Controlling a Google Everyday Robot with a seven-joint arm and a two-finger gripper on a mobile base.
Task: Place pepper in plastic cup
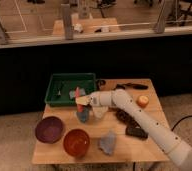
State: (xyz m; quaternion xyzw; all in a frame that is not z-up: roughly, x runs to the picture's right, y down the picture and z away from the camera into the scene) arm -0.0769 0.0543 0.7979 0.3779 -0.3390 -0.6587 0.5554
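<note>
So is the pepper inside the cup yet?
Not yet. The pepper stands upright at the gripper, directly above the blue-grey plastic cup. Whether its tip already reaches into the cup, cannot tell.

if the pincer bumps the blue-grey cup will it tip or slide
The cup looks small, narrow and plastic, so probably light and apt to tip. The pincer holds the pepper just above it. The white cup stands close beside and might block it.

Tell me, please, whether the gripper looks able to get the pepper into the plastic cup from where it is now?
Probably yes. The gripper holds the pepper upright directly above the plastic cup, with nothing between them. The white cup stands close on the right, but seems clear of a straight drop.
</note>
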